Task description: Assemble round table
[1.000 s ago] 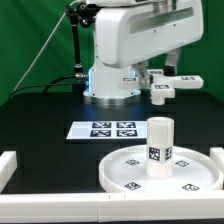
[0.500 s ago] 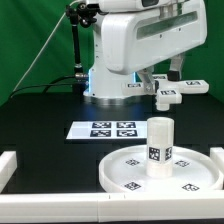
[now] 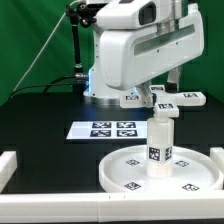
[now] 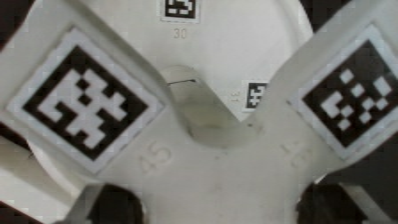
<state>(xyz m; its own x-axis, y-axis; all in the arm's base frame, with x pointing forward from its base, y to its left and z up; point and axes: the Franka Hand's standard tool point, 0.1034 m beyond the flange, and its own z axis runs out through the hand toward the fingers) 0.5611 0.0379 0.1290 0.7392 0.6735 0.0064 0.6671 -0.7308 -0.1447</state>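
Observation:
The large rimmed round disc (image 3: 160, 170) lies on the black table at the front right of the exterior view. The short thick cylinder leg (image 3: 160, 147) stands upright on its middle. My gripper (image 3: 166, 101) holds the cross-shaped foot piece (image 3: 168, 101) in the air just above the leg's top, slightly to the exterior view's right of it. In the wrist view the foot piece (image 4: 196, 150) fills the picture, its tagged arms spreading outward, and the dark fingertips (image 4: 103, 200) press it from both sides. The gripper is shut on the foot piece.
The marker board (image 3: 103, 129) lies flat on the table to the exterior view's left of the disc. White border rails run along the front edge (image 3: 60, 205) and stand at the left (image 3: 8, 163) and right (image 3: 217, 155). The arm's base (image 3: 105, 85) stands at the back.
The arm has moved down a little, carrying the foot piece from slightly higher up to just above the leg's top. Disc and leg have not moved.

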